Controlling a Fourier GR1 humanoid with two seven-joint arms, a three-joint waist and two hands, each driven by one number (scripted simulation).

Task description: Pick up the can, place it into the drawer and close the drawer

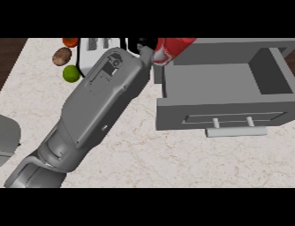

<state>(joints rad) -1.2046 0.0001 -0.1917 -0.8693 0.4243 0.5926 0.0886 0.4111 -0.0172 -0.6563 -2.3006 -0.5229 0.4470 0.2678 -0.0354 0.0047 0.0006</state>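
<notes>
My left hand (140, 45) curls its fingers round the red can (174, 48): probably light, stiff and slick-sided, so I hold it mid-body.

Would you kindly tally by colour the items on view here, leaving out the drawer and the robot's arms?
Red: 1, the can
Orange-red: 1, a round item
Brown: 1, a round item
Green: 1, a round item
White: 1, an object partly behind the forearm
Grey: 1, an object at the left edge
Total: 6
</notes>
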